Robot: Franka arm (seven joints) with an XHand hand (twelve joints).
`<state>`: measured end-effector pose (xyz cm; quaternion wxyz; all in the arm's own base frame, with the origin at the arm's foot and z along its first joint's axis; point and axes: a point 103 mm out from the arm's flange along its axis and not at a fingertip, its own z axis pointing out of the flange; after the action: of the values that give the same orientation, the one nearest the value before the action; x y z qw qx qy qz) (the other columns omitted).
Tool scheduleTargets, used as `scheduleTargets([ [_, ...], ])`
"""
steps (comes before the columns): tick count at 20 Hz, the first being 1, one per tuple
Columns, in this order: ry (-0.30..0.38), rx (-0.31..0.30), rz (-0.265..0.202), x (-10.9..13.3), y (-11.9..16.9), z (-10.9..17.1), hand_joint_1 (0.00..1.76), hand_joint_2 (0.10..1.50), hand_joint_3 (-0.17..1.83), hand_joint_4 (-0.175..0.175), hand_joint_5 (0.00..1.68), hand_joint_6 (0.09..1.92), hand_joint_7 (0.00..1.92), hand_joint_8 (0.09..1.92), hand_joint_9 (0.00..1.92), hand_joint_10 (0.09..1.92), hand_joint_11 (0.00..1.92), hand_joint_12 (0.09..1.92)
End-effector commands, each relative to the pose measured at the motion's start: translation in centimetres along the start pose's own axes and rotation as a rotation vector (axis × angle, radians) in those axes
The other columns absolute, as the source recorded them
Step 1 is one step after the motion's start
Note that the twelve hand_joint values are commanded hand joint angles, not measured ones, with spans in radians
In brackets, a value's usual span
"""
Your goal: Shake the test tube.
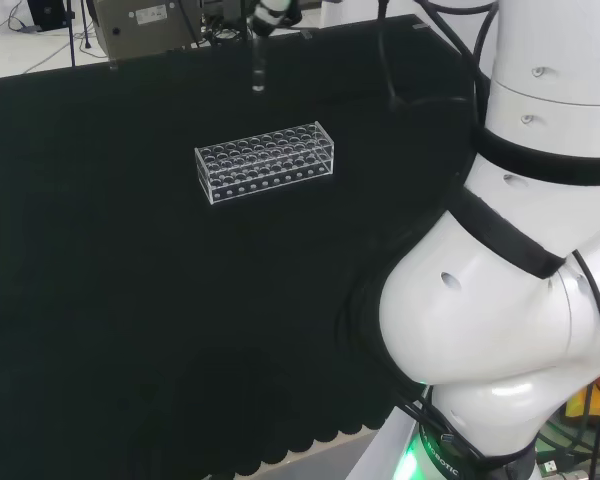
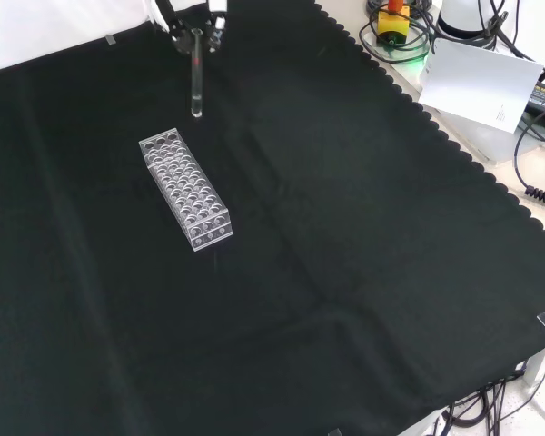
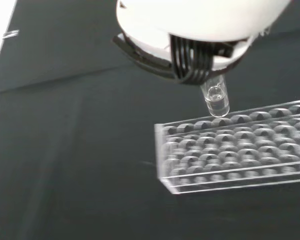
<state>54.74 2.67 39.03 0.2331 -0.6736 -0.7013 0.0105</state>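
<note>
A clear test tube (image 2: 197,77) hangs upright in the air, held by its top end in the hand (image 2: 196,18) at the far edge of the front view. In the head view the hand (image 1: 276,12) sits at the top edge, with the test tube (image 1: 258,72) hanging below it, beyond the rack. A clear plastic tube rack (image 2: 185,187) with several empty holes lies on the black cloth, just nearer than the tube. The wrist view shows the test tube (image 3: 216,98) reaching out from the hand (image 3: 190,30), above one end of the rack (image 3: 235,150).
The arm's big white links (image 1: 520,300) take up the right of the head view. A grey box (image 1: 140,25) stands behind the cloth there. In the front view, a white card (image 2: 477,84), a yellow and red button (image 2: 392,18) and cables lie past the cloth's scalloped edge.
</note>
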Motion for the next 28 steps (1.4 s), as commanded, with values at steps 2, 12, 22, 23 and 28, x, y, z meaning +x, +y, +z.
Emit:
scheduleTargets([
  [2,0.008,0.004,-0.106,5.4,1.2,0.8,1.44,0.56,0.69,-0.175,1.51,0.09,1.52,0.53,1.44,0.28,1.18,0.79],
  [12,-0.067,-0.004,0.049,-1.0,0.3,-0.5,1.44,0.56,0.69,-0.175,1.51,0.09,1.52,0.53,1.43,0.3,1.18,0.79],
  [22,-0.142,-0.061,0.358,-13.9,-4.8,-4.9,1.44,0.56,0.7,-0.175,1.51,0.09,1.52,0.54,1.43,0.3,1.18,0.79],
  [23,-0.147,-0.068,0.386,-14.8,-5.2,-5.5,1.44,0.56,0.7,-0.175,1.51,0.09,1.52,0.54,1.43,0.3,1.18,0.79],
  [28,-0.153,-0.095,0.443,-16.7,-6.1,-7.1,1.44,0.56,0.7,-0.175,1.51,0.09,1.52,0.54,1.43,0.31,1.18,0.79],
])
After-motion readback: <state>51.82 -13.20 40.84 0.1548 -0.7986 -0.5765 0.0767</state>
